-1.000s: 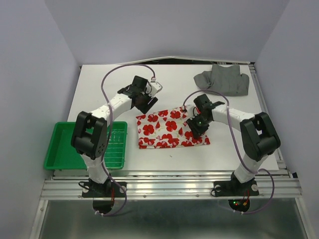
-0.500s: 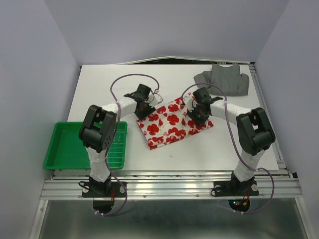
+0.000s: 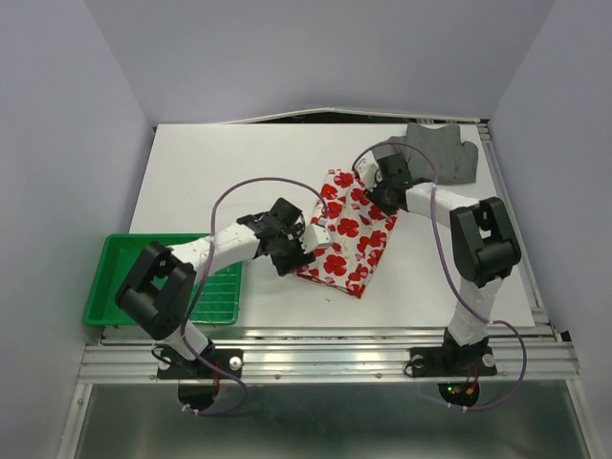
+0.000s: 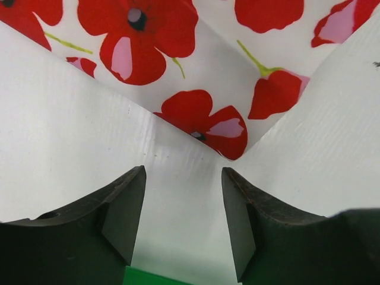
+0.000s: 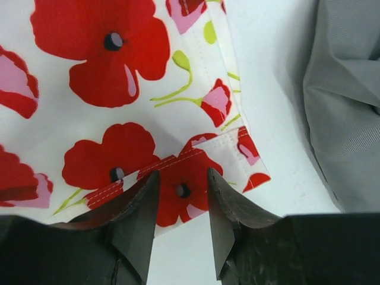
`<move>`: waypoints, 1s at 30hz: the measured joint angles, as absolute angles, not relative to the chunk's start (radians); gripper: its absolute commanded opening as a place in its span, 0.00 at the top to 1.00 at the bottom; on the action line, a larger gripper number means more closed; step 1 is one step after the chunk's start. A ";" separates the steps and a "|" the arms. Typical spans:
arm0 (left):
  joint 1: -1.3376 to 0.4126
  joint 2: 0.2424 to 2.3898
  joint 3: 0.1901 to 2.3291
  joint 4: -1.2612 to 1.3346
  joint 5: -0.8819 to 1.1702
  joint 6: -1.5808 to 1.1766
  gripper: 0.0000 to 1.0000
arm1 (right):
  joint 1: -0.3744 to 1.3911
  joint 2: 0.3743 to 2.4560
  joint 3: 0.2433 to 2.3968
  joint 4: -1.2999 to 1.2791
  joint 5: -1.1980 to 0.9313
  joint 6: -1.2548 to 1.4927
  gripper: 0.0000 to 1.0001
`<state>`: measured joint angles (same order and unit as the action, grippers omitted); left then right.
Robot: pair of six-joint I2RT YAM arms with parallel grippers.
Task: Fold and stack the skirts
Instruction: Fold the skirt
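Top external view: the white skirt with red flowers (image 3: 349, 239) lies folded on the white surface (image 3: 191, 172), set on a slant, with one pincer at each end. The left pincer (image 3: 296, 251) sits low at the cloth's near left edge, and the right pincer (image 3: 378, 191) is at its far end. The dark grey skirt (image 3: 440, 153) lies crumpled just beyond the right pincer and to its right, well apart from the left pincer. A green tray (image 3: 134, 277) lies behind the left pincer, to that arm's left.

In the left wrist view the left pincer's jaws stand well apart with nothing between them, only bare surface. A corner of the flowered skirt points at the gap, just ahead of the fingertips and not touching them.

In the right wrist view the right pincer's jaws are partly open, straddling the stitched hem at a corner of the flowered skirt. The cloth lies flat under the gap and does not look pinched. To this pincer's right, a strip of bare surface separates the flowered skirt from the grey one.
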<state>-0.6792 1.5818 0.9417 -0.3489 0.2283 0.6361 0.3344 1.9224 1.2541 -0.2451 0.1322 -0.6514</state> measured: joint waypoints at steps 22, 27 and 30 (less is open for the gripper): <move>-0.549 1.636 1.003 0.029 0.874 0.092 0.73 | 0.327 1.890 1.320 -0.226 -0.706 0.171 0.42; -0.522 1.785 1.044 0.027 0.908 0.004 0.88 | 0.327 1.961 1.320 -0.014 -0.800 0.387 0.44; -0.498 1.852 1.066 0.028 0.904 -0.018 0.94 | 0.327 1.992 1.319 0.133 -0.841 0.512 0.47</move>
